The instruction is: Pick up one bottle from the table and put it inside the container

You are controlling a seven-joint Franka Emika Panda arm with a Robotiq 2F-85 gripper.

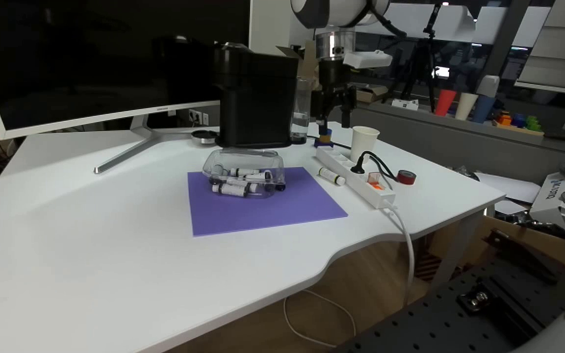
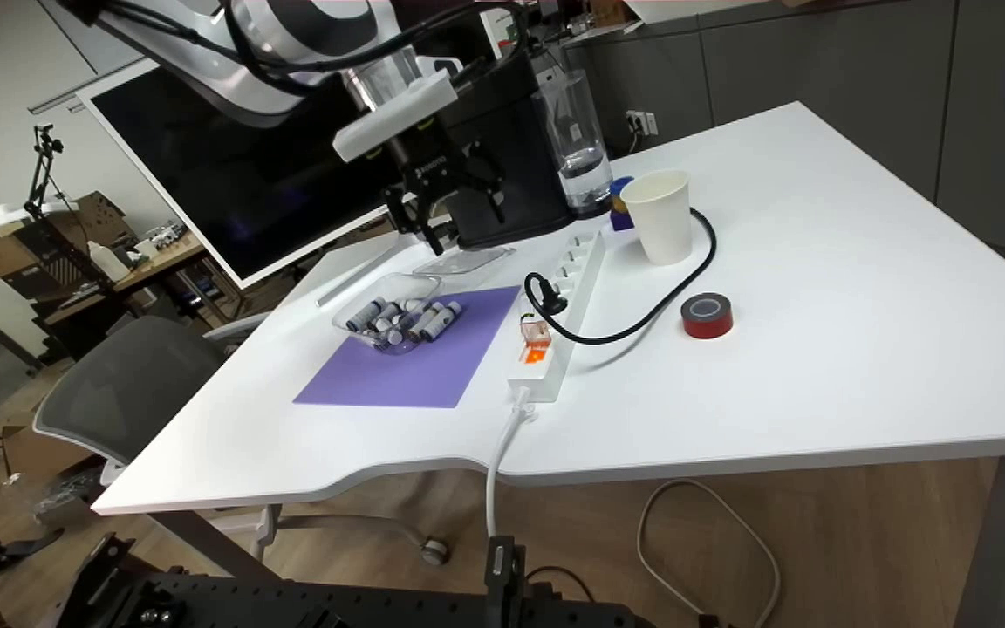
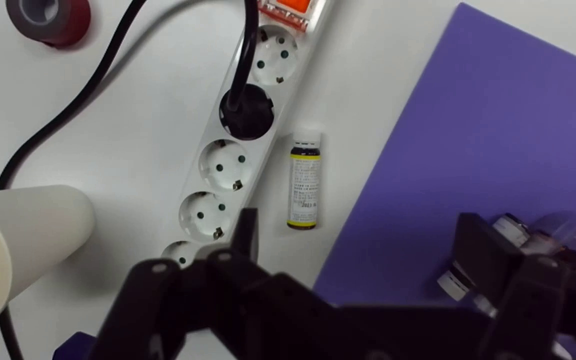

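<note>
A small bottle (image 3: 304, 187) with a white cap and yellow-edged label lies on its side on the white table (image 1: 96, 255), between the power strip and purple mat. It also shows in an exterior view (image 1: 331, 176). A clear plastic container (image 1: 263, 158) on the mat has several similar bottles in it; some may lie beside it, I cannot tell. The container also shows in an exterior view (image 2: 420, 281). My gripper (image 3: 359, 227) is open and empty above the table, its fingers far apart. In the wrist view the bottle lies ahead of the gap; the right finger covers part of the other bottles.
A tall black box-shaped thing (image 1: 258, 93), like a coffee machine, stands behind the mat (image 1: 263, 215), with a clear water tank (image 1: 300, 115) beside it. The power strip (image 3: 223, 165) with its black cable, a paper cup (image 3: 33, 235) and red tape (image 2: 707, 316) stand near the bottle.
</note>
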